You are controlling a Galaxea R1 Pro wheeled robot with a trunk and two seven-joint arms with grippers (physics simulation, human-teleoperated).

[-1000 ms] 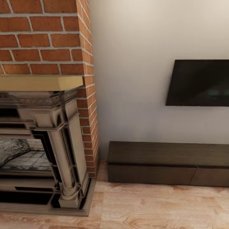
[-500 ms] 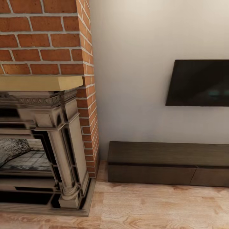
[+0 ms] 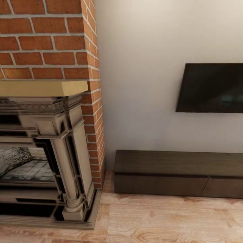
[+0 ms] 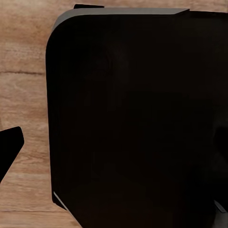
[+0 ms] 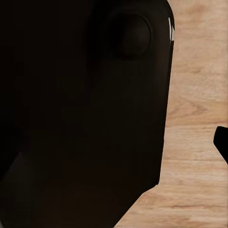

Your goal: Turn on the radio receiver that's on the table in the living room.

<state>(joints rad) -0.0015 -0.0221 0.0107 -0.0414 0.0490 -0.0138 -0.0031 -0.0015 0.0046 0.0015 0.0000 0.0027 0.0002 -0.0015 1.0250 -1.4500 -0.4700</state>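
Head view: we face a brick fireplace (image 3: 47,44) and a pale wall carrying a dark screen (image 3: 211,88), with a low dark TV bench (image 3: 175,172) standing on the light wood plank floor (image 3: 162,219). We judge the task barely begun: neither the radio receiver nor its tabletop appears before us, so we must first locate them, approach, then switch the radio on. In both wrist views we see dark robot body above floor planks; we cannot tell how the jaws stand.
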